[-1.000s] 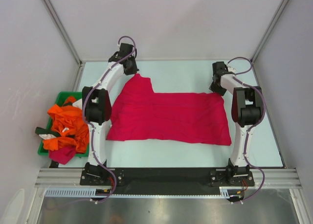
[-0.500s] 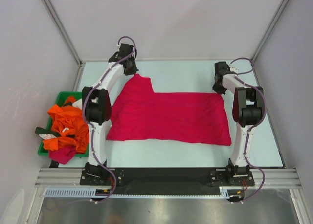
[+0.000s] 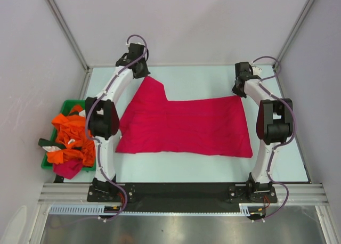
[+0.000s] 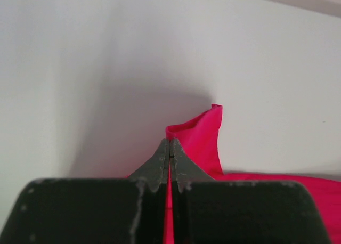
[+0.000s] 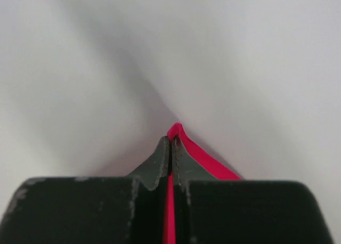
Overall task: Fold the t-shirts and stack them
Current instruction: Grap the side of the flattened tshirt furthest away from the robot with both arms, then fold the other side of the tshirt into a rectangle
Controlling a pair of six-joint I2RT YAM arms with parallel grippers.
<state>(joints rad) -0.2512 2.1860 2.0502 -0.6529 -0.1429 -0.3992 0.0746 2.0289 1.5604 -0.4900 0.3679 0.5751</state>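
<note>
A red t-shirt (image 3: 184, 124) lies spread across the middle of the white table (image 3: 202, 79). My left gripper (image 3: 139, 73) is shut on its far left corner, and red cloth (image 4: 200, 135) sticks out past the closed fingertips. My right gripper (image 3: 240, 88) is shut on the far right corner, with a red fold (image 5: 178, 131) pinched at the tips. Both held corners are lifted above the table. More shirts, orange and red, are heaped in a green bin (image 3: 66, 106) at the left.
The green bin with its heap of orange shirts (image 3: 72, 137) stands off the table's left side. Grey walls and metal frame posts (image 3: 64, 28) close in the far side. The black base rail (image 3: 176, 190) runs along the near edge.
Both grippers have moved up, lifting the shirt's far corners with them. The far edge of the shirt has stretched out and its right corner sits higher.
</note>
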